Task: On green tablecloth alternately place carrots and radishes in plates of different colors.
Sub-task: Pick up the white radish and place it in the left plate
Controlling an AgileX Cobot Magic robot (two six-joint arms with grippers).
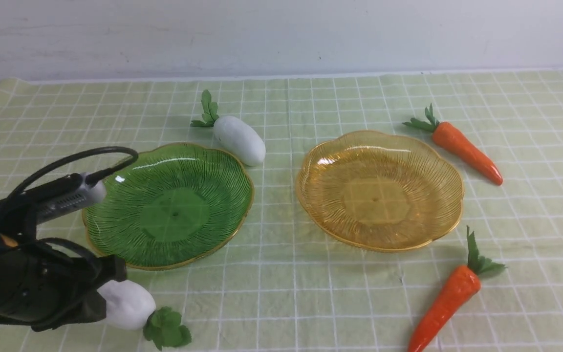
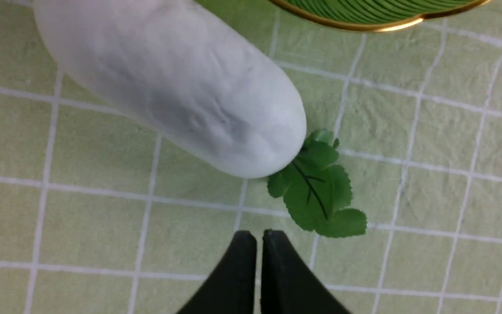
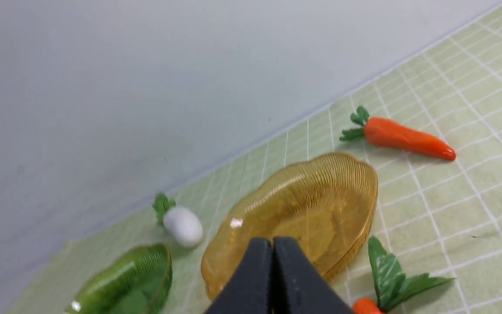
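Observation:
On the green tablecloth (image 1: 281, 293) stand a dark green plate (image 1: 174, 205) and an amber plate (image 1: 379, 190), both bare. One radish (image 1: 239, 139) lies behind the green plate. The other radish (image 1: 127, 303) lies in front of it, its far end hidden under my left arm. In the left wrist view this radish (image 2: 177, 83) and its leaf (image 2: 316, 187) lie just beyond my left gripper (image 2: 259, 237), which is shut and holds nothing. One carrot (image 1: 467, 151) lies right of the amber plate, another carrot (image 1: 445, 303) in front of it. My right gripper (image 3: 272, 242) is shut and empty, pointing toward the amber plate (image 3: 303, 209).
A white wall runs along the cloth's far edge. The right arm does not show in the front view. The green plate's gold rim (image 2: 377, 17) is close to the near radish.

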